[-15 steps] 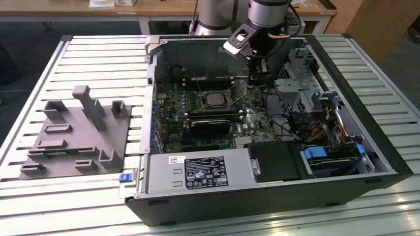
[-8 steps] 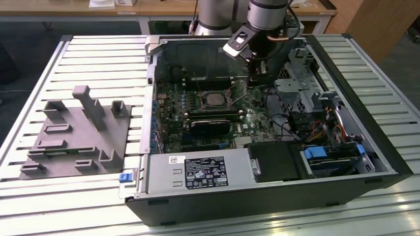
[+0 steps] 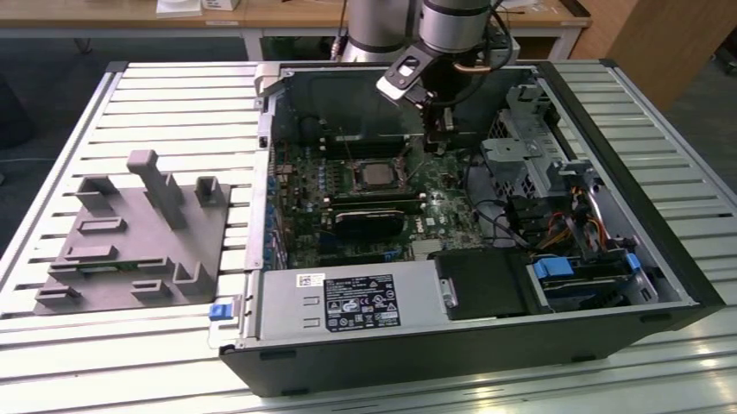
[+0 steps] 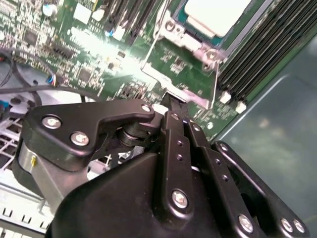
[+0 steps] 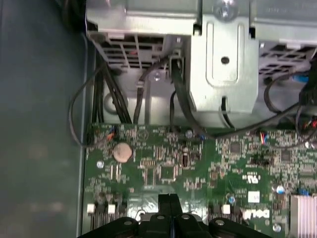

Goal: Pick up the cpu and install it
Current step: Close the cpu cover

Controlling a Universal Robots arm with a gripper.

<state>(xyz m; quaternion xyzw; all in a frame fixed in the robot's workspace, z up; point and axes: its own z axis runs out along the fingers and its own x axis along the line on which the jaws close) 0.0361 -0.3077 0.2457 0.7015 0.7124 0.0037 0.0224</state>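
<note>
Robot gripper inside an open computer case, its tip beside the processor socket.

The case lies on a slatted table, with 1 grey plastic tray of upright blocks at the exterior view's left. The cpu sits flat in the socket on the green circuit board; in the second wrist view its pale silvery top shows inside the metal socket frame. In both wrist views the gripper's 2 black fingers are pressed together, with nothing visible between them, and in the second their tips reach the frame's edge just beside the cpu. A round silver battery lies on the board nearby.
</note>
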